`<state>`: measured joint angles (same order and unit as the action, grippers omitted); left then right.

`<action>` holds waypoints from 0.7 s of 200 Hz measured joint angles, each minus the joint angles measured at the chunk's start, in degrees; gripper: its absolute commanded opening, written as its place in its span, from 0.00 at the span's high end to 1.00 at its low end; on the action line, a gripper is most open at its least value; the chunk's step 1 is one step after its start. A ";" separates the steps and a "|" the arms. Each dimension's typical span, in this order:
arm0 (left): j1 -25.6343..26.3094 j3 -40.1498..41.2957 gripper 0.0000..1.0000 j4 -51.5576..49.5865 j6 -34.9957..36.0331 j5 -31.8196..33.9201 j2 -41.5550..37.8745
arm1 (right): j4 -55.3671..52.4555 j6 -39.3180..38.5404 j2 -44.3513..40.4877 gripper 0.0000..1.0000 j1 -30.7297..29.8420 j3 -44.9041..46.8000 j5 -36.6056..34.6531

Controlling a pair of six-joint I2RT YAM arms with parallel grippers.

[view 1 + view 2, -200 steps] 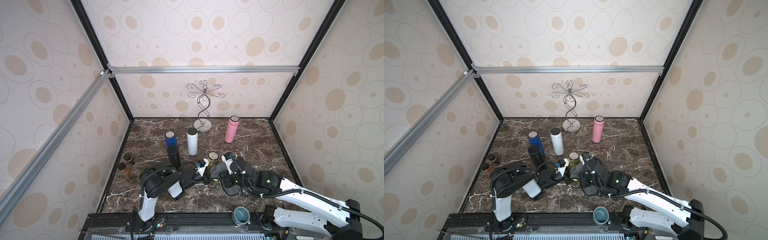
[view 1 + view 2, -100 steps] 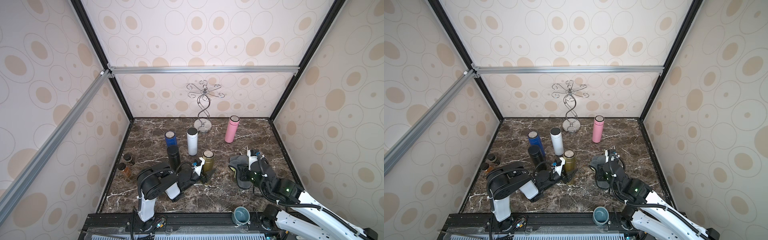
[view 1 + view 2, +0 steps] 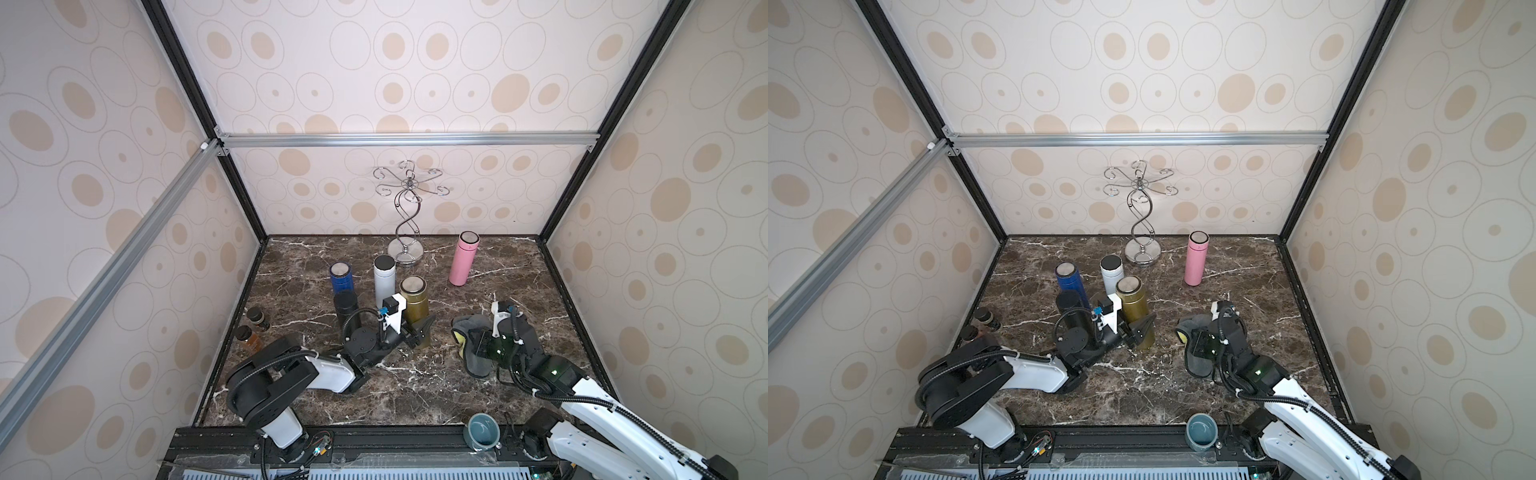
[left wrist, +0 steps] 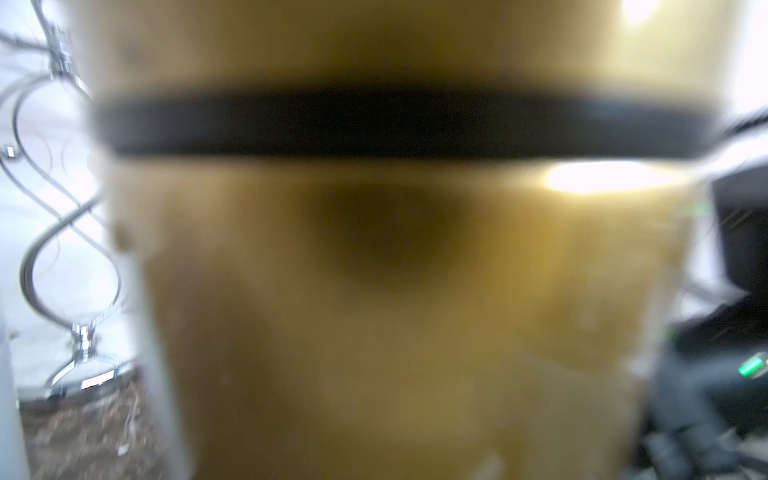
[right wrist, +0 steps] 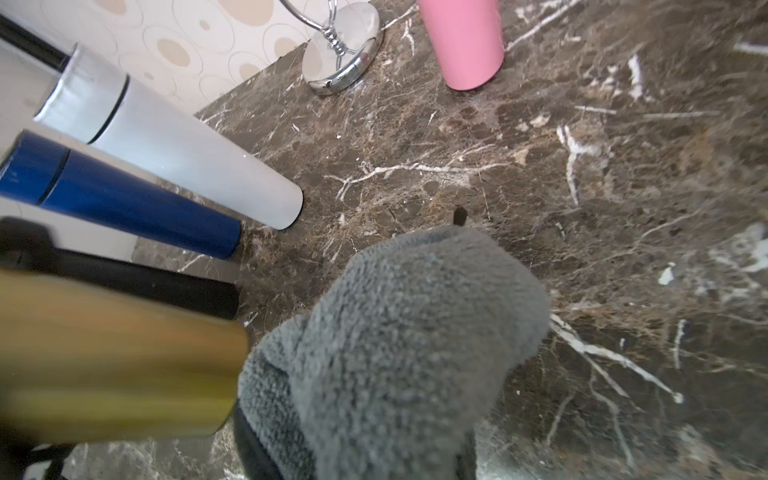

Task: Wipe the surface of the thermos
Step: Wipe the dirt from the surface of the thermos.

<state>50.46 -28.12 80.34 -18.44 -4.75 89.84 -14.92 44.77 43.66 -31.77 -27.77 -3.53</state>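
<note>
Left arm and right arm: white shells, black joints, looped black cables; left gripper black-fingered.

Seeing the gold thermos only as a blur in the left wrist view, pressed right up against the left gripper, cropped above and below. Seeing its foot below the near finger in both top views. Burying the right gripper inside the grey cloth, fingertips hidden in every view. Cropping the pink thermos, far ahead of that gripper, at the frame edge, cap unseen. Making out little of two small jars well to the left of the left gripper, too small to tell their contents.
</note>
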 measured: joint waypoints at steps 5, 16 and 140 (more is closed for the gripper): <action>0.00 -0.35 1.00 -0.83 0.00 0.07 -0.74 | 1.25 0.81 0.00 1.00 1.05 1.31 1.49; 0.00 -1.11 1.00 -2.69 0.02 0.22 -2.23 | 4.98 3.06 0.00 1.00 2.99 4.68 5.03; 0.00 -5.95 1.00 -9.31 -5.29 5.55 -5.79 | 51.58 23.21 11.72 1.00 6.14 14.84 24.63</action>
<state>50.46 -34.06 71.02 -23.73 0.80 84.05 36.67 67.99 55.37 -25.63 -12.93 21.10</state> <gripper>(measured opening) 0.663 0.095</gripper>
